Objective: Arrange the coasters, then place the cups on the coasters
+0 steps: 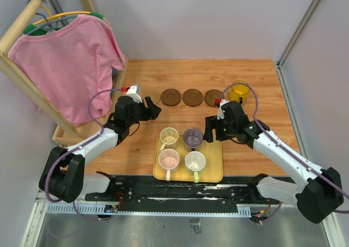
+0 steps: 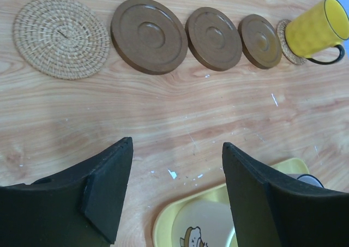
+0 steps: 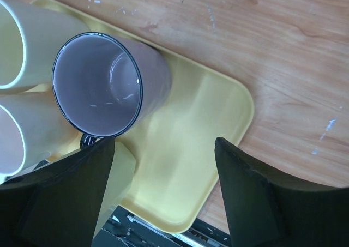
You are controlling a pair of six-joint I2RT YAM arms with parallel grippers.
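Observation:
Three dark brown coasters [image 1: 170, 97] [image 1: 192, 97] [image 1: 213, 97] lie in a row across the table. In the left wrist view a woven tan coaster [image 2: 61, 37] lies left of that row. At the row's right end the amber yellow cup [image 2: 316, 28] stands on a second woven coaster [image 2: 284, 40]. The pale yellow [image 1: 168, 136], purple-grey [image 1: 193, 137], pink [image 1: 169, 158] and whitish-green [image 1: 195, 161] cups stand in the yellow tray [image 1: 216, 165]. My left gripper [image 1: 150, 109] hangs open and empty just near of the coaster row. My right gripper [image 3: 163, 146] is open over the tray's right part, beside the purple-grey cup [image 3: 98, 83].
A wooden rack with a pink shirt [image 1: 71, 67] stands at the left back. Grey walls close the back and the right side [image 1: 316, 94]. The black mounting rail [image 1: 185, 190] runs along the near edge just in front of the tray.

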